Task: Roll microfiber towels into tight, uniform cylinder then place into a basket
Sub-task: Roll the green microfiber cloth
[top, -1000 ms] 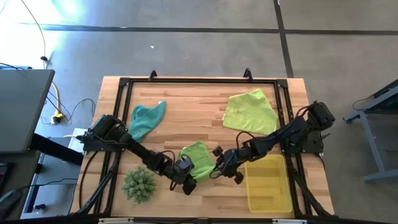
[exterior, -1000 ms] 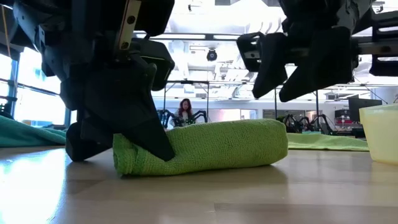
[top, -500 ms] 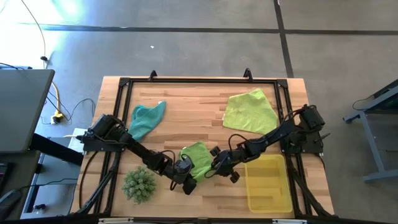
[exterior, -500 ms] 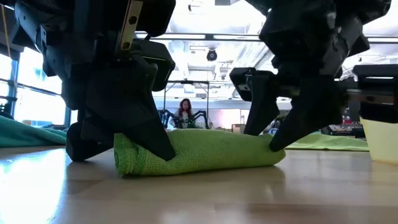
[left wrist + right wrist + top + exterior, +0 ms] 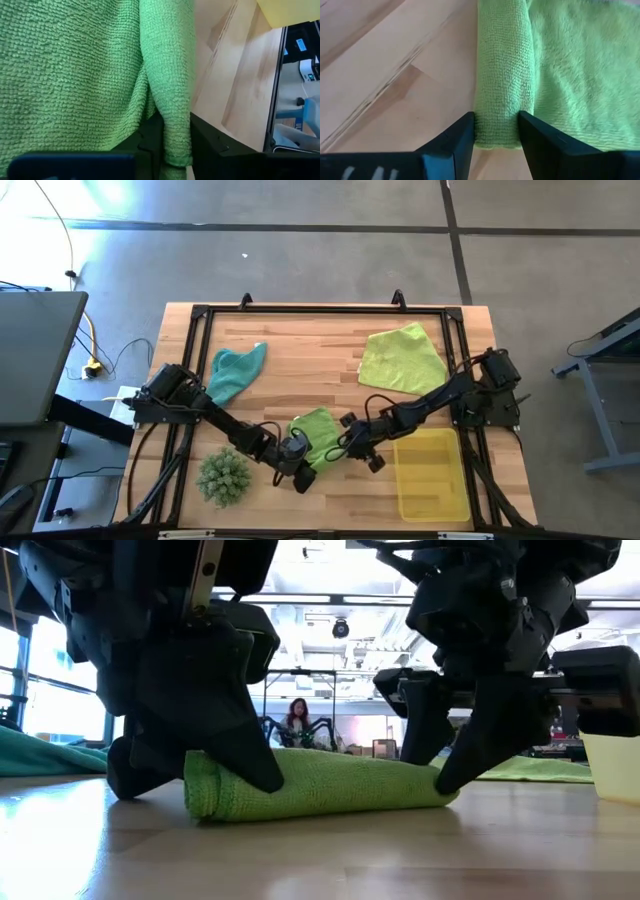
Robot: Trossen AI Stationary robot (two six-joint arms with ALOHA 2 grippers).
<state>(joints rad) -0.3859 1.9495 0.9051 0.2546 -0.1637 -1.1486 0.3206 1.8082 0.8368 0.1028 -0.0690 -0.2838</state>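
The big wooden table [image 5: 300, 370] holds three towels, a yellow basket [image 5: 432, 475] near the front right corner, and a spiky green plant ball [image 5: 224, 475] near the front left. The pale yellow-green towel [image 5: 402, 360] lies flat at the back right and the teal towel [image 5: 236, 370] lies crumpled at the back left; both wait to be rolled. The bright green towel [image 5: 320, 783] is at the front middle, just left of the basket, partly rolled into a short fat tube. A second ago the right gripper [image 5: 496, 137] hung above the roll's end. Now it has come down, and its two fingers sit on either side of that end, touching it, so I think it is grasping the roll there. The left gripper [image 5: 176, 145] is at the other end with a fold of green cloth between its fingers, but its hold has just loosened, so I cannot tell if it is letting go or pinching. This means both arms are now at the roll and can finish it before it goes into the basket.
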